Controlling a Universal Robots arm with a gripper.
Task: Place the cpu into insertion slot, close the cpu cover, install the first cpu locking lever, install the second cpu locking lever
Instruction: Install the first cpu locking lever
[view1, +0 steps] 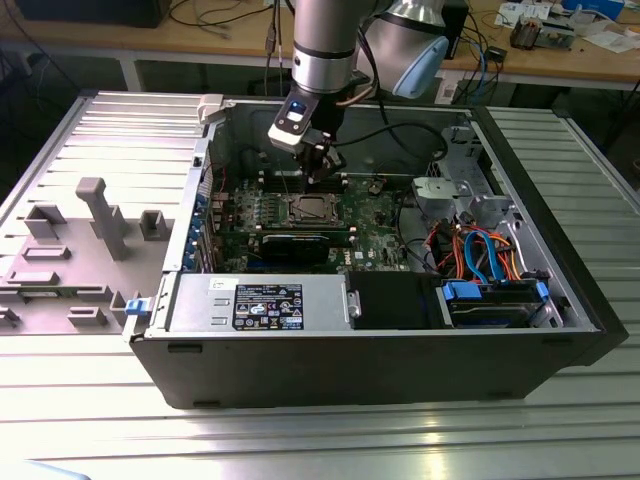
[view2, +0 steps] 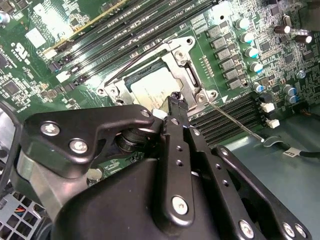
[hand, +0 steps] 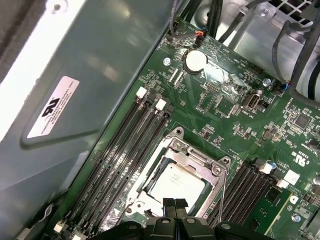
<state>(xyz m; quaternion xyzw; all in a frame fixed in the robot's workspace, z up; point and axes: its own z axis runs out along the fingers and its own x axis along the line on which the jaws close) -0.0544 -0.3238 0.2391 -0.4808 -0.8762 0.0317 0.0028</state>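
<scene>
The cpu (hand: 175, 182) lies flat in the insertion slot (hand: 149, 189) on the green motherboard (hand: 235, 100), and its pale metal face shows through the cut-out of the cpu cover (hand: 198, 156), which appears to be down over it. The gripper (hand: 174, 204) hangs just above the near edge of the socket with its fingers drawn together and nothing between them; in the second wrist view one fingertip (view2: 176, 101) stands at the frame's edge, though contact cannot be confirmed. A thin locking lever (view2: 232, 119) juts out from the socket corner across the memory slots (view2: 227, 117), so it looks unlatched. A second lever (view2: 135, 61) runs along the opposite side, and I cannot tell whether it is latched. Judgement: placement and cover closing are done and the first lever is the step in hand. It calls for a narrow, steady push on the wire, kept clear of the chip face. A white label (hand: 52, 107) on the case wall and a dark label (view1: 268, 305) on the power supply carry print; no wording is recorded.
</scene>
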